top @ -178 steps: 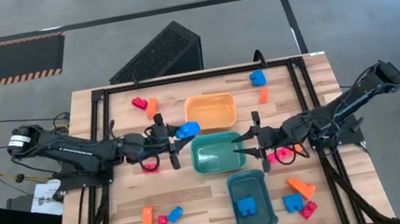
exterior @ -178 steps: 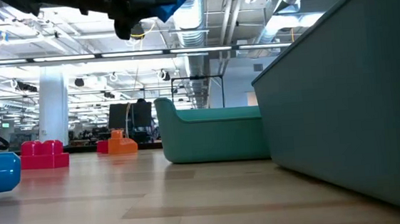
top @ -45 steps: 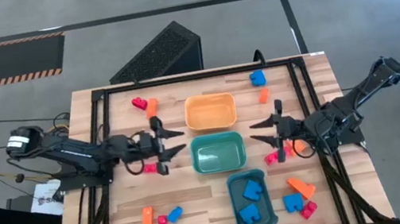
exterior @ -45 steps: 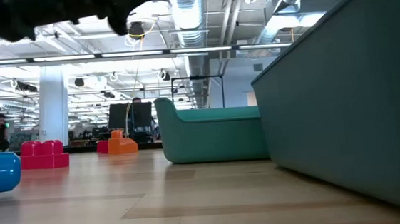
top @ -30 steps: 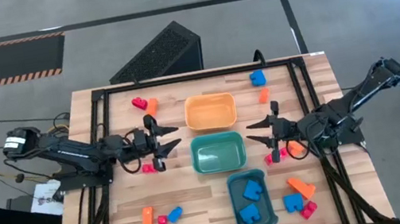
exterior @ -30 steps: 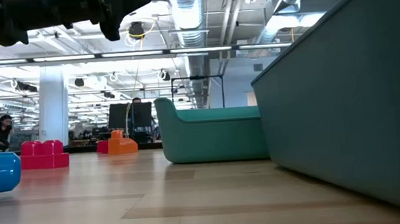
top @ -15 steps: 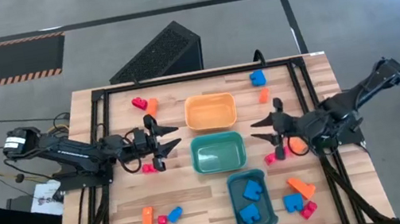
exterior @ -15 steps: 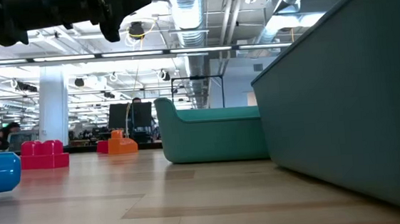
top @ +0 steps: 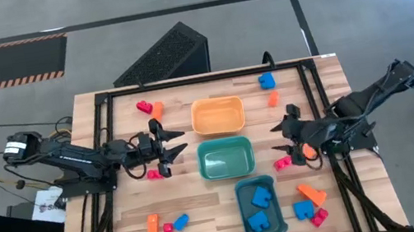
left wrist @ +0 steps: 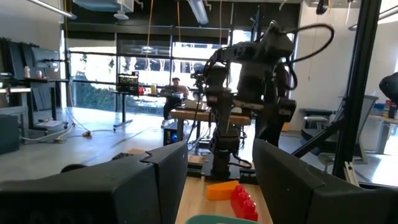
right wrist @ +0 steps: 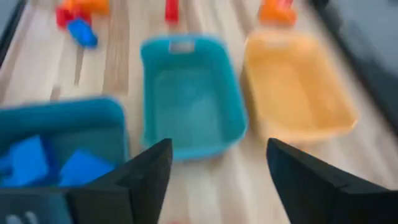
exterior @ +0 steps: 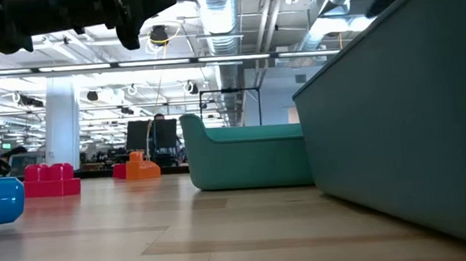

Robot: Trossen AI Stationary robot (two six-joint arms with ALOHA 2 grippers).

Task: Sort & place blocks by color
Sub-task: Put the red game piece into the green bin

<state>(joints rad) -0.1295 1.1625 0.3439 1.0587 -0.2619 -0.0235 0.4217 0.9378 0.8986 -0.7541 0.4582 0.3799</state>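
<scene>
While my right end effector (top: 282, 145) hangs wide open and empty right of centre, descending carelessly could knock the pink block (top: 281, 163) away; my left end effector (top: 171, 144) waits half-open, empty.

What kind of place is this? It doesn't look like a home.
Probably a large open robotics lab or workshop. Bare pipes and ducts run overhead, desks with screens stand far behind the wooden table, and another robot arm stands on a bench.

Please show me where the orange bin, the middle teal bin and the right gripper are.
orange bin (top: 218, 117), high view, bare floor inside.
middle teal bin (top: 226, 159), high view, bare floor inside.
right gripper (top: 285, 145), high view, between its fingertips.
</scene>
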